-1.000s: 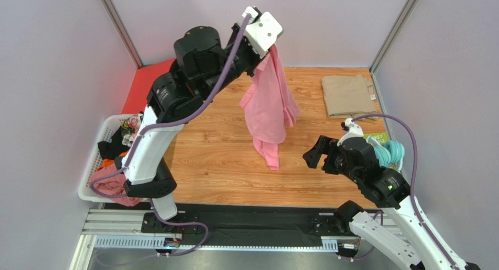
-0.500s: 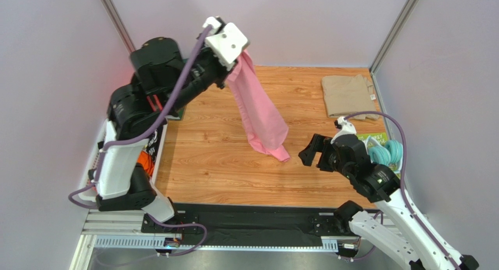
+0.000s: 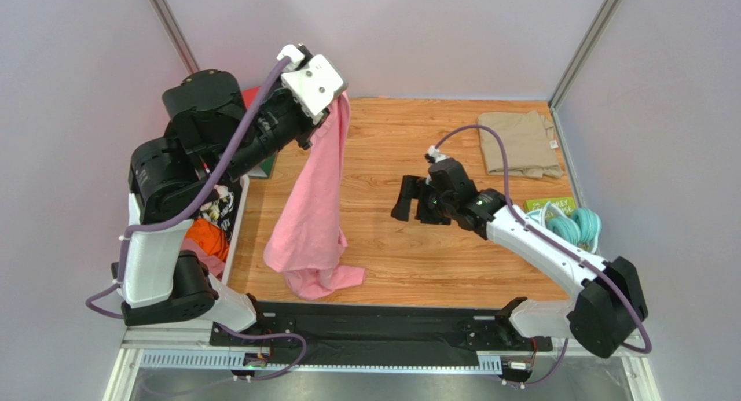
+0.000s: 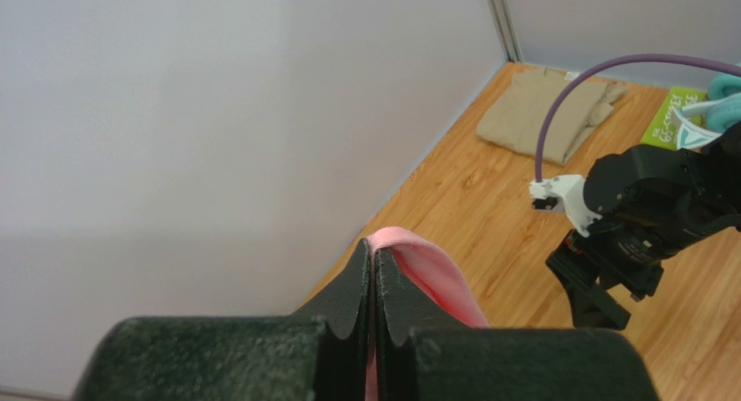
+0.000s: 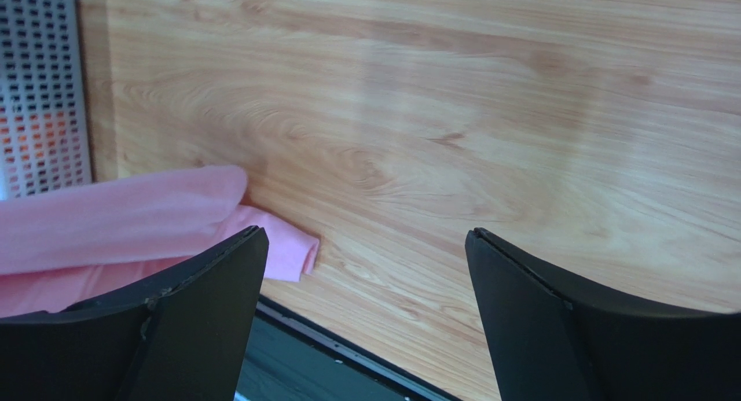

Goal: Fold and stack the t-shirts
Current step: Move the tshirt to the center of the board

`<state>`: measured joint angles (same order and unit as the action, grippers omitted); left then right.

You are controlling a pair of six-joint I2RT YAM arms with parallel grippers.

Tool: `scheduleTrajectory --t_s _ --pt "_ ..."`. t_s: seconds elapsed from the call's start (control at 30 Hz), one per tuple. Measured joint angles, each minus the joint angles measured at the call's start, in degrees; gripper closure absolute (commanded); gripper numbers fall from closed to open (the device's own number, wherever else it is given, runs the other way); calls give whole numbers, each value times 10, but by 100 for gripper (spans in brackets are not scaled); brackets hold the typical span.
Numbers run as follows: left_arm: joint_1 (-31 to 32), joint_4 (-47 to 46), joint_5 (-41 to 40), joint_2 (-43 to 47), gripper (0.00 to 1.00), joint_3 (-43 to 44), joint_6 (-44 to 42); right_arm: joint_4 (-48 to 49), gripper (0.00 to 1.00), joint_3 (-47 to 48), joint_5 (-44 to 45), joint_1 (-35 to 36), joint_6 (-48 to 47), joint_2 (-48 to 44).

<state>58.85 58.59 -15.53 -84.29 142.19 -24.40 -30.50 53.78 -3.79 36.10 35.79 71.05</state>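
My left gripper is raised high at the back left and shut on the light pink t-shirt. The shirt hangs down in a long drape, its lower end bunched on the table near the front edge. In the left wrist view the jaws pinch a pink fold. My right gripper is open and empty over the table's middle, to the right of the hanging shirt; its view shows the shirt's lower end. The khaki-beige t-shirt lies folded at the back right.
A white basket with mixed clothes stands at the left, mostly behind my left arm. A teal coil and a green card lie at the right edge. A black rail runs along the table's front edge.
My left gripper has swung left and toward the front with the pink shirt, whose lower end now rests on the table. My right gripper has reached left and slightly toward the back over the table's middle.
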Motion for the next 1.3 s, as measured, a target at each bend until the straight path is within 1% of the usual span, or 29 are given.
scheduleTrajectory --t_s 0.13,0.2,0.3,0.37,0.57,0.73,1.0,1.2,1.3 --pt "0 6 1 -12 100 -9 0 29 9 25 -11 63 -2 42" --pt "0 9 2 -16 100 -9 -1 36 11 30 -12 106 -5 47" --pt "0 8 2 -16 100 -9 -2 41 14 30 -11 148 -7 47" --pt "0 8 2 -17 100 -7 -2 51 15 24 -11 163 -7 47" --pt "0 8 5 -20 100 2 -2 57 16 16 4 162 -12 68" --pt "0 9 7 -20 100 2 -2 42 13 46 28 162 -29 93" --pt "0 10 16 -18 100 2 -5 10 13 75 111 145 -76 89" --pt "0 17 19 -14 100 1 -6 3 14 70 139 133 -87 83" --pt "0 22 19 -11 100 -1 -6 -2 13 70 150 129 -95 80"
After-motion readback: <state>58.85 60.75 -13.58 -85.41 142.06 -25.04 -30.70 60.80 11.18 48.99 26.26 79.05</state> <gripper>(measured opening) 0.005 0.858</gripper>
